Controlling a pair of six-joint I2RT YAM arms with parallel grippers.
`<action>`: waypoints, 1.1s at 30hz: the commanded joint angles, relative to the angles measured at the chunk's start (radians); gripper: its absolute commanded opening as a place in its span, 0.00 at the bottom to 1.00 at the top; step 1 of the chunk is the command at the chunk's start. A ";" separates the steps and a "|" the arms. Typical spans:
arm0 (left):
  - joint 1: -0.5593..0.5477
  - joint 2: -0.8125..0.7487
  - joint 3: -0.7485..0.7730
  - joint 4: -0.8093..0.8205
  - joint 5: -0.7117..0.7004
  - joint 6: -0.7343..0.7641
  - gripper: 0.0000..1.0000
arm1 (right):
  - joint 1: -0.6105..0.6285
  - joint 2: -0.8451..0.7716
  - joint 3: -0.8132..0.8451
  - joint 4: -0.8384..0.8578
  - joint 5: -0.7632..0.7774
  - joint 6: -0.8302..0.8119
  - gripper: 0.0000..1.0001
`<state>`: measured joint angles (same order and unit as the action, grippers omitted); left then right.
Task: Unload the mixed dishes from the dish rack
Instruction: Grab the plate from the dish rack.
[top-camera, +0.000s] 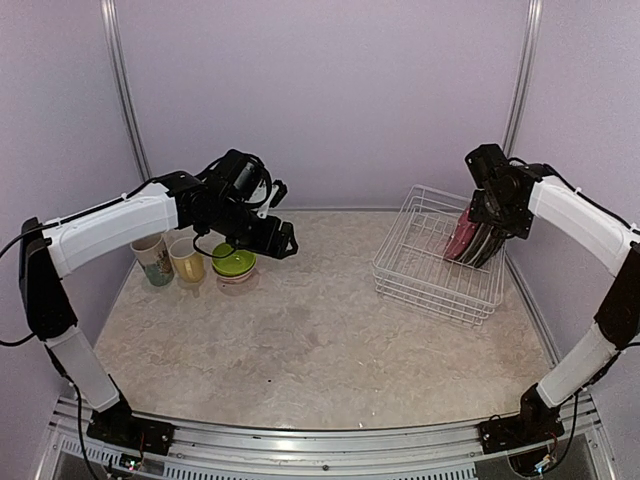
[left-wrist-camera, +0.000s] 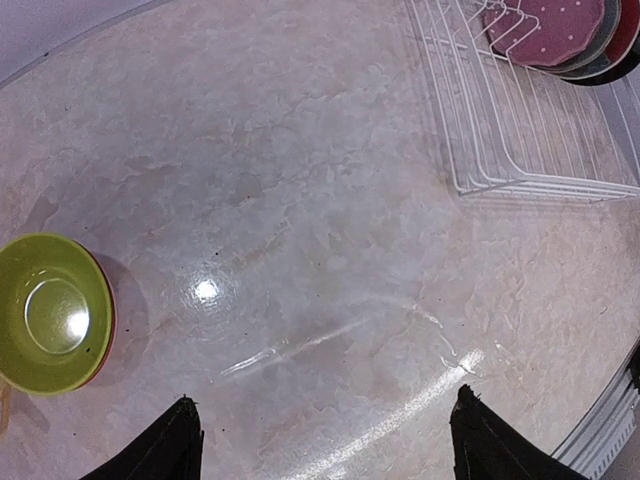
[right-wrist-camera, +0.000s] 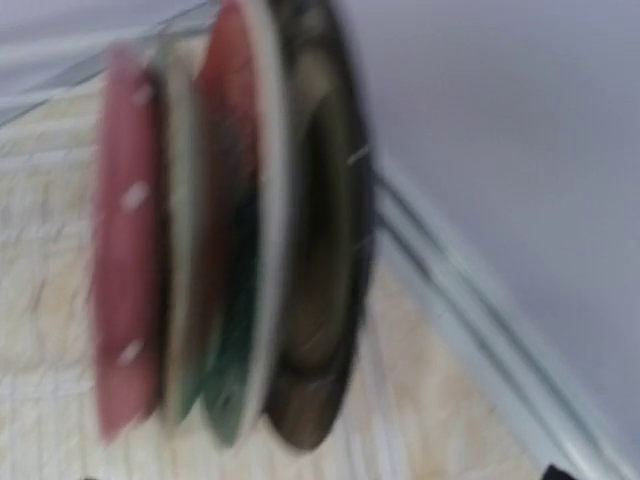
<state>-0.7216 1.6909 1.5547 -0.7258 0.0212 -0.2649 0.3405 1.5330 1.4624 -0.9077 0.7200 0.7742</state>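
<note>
At the 3 o'clock side of the tabletop (top-camera: 300, 340), seen from the top camera, stands the dish rack (top-camera: 400, 270), with plates upright on edge at its far right end: the pink dotted plate (top-camera: 459, 238) toward 9 o'clock of the stack and the dark plate (top-camera: 492, 245) toward 3 o'clock. The right jaws hang just above these plates. Over at 9 o'clock the cream mug (top-camera: 153, 258), the yellow cup (top-camera: 188, 262) and the lime-green bowl (top-camera: 234, 263) stand close together in a row on the tabletop, well apart from the rack, and the left jaws hover just beside the bowl on its 3 o'clock side. From the left wrist, the two dark fingertips (left-wrist-camera: 170, 445) sit far apart at the bottom edge with only bare tabletop between them – jaws spread, holding nothing. The lime-green bowl is at 9 o'clock, a red rim peeking out beneath it, and the rack with the pink plate is at 1 o'clock. From the right wrist the picture is blurred – the pink dotted plate, the red-teal flower plate (right-wrist-camera: 235, 250) and the dark plate stand side by side, filling the view. A dark sliver of finger shows at 5 o'clock, far off centre, so these jaws look spread and pinch nothing.
</note>
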 joint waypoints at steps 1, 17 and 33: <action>-0.007 0.013 0.001 0.005 0.014 -0.002 0.81 | -0.090 -0.039 0.032 0.024 -0.037 -0.093 0.90; -0.010 0.007 -0.003 0.006 0.033 -0.001 0.82 | -0.229 0.031 0.124 0.105 -0.127 -0.246 0.59; -0.010 0.009 -0.006 0.007 0.018 0.013 0.88 | -0.293 0.112 0.110 0.176 -0.236 -0.300 0.37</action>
<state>-0.7258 1.6993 1.5547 -0.7250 0.0483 -0.2634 0.0639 1.6146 1.5787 -0.7586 0.5156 0.4965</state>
